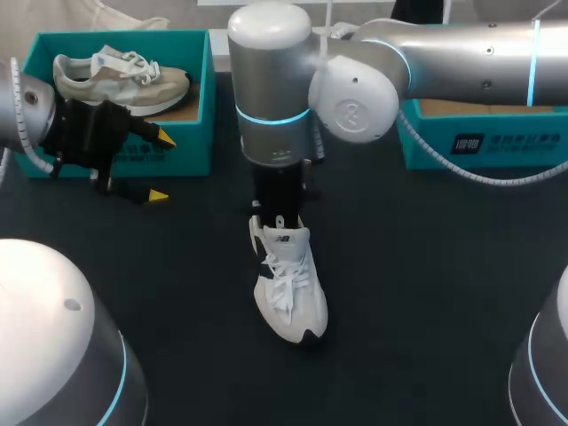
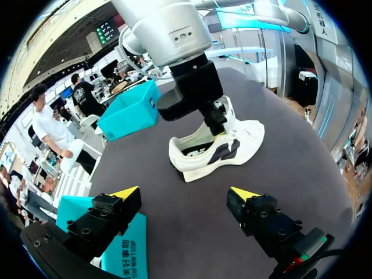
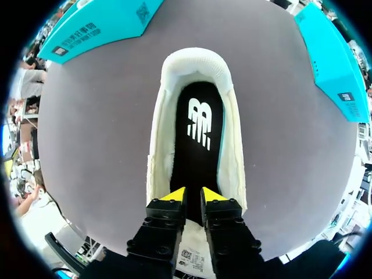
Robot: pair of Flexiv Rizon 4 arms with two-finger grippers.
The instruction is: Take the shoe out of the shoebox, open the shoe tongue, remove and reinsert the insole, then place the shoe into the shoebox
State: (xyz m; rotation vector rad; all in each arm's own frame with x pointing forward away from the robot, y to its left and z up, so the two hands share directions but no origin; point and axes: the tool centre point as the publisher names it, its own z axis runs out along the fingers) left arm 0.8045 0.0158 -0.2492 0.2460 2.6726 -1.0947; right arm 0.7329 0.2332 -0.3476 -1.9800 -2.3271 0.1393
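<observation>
Holding shoe mid-table, right end effector clears shoeboxes

Bright, even lighting with only soft shadows.

Robotics lab or demo floor, left arm and right arm over a dark table, teal shoeboxes.
</observation>
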